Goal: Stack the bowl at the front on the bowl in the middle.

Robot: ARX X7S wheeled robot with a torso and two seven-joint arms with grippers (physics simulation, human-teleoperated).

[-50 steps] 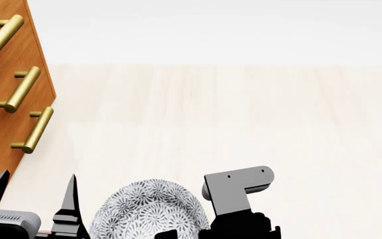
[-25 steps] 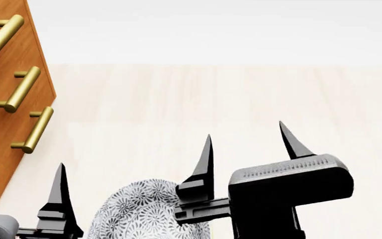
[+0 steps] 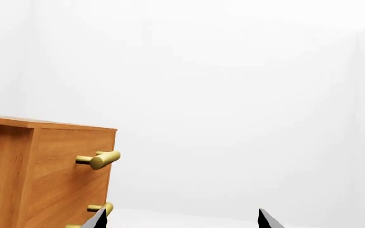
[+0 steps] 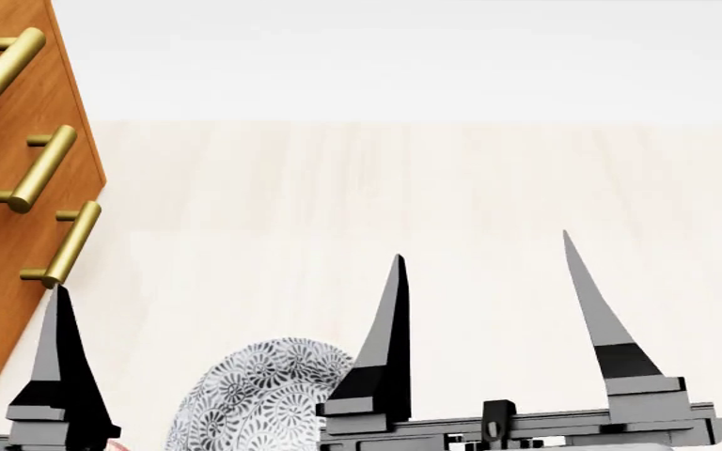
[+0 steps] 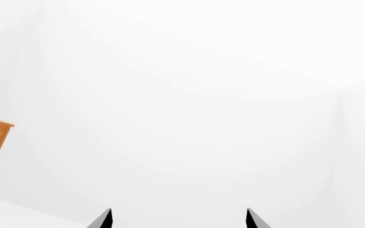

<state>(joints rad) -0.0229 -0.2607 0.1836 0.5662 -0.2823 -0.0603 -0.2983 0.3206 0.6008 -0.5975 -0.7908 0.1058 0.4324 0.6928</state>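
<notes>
The right gripper [image 4: 487, 301] is holding its two pointy fingers wide apart, with nothing between them. They are pointing up and away over the pale table [image 4: 462, 207]. I think they are open so they can take a bowl's edge later.

The left gripper [image 3: 179, 219] is showing two finger tips far apart in its own wrist view, so it is open too and holding nothing. In the head view only one of its fingers [image 4: 60, 366] is showing.

One flowery bowl [image 4: 255, 399] is sitting on the table, low in the head view, between the two grippers. I cannot tell which bowl it is. A bit of another bowl's reddish rim is showing by the left gripper.

A wooden cabinet [image 4: 10, 188] with gold handles [image 4: 35, 169] is standing to the left.
</notes>
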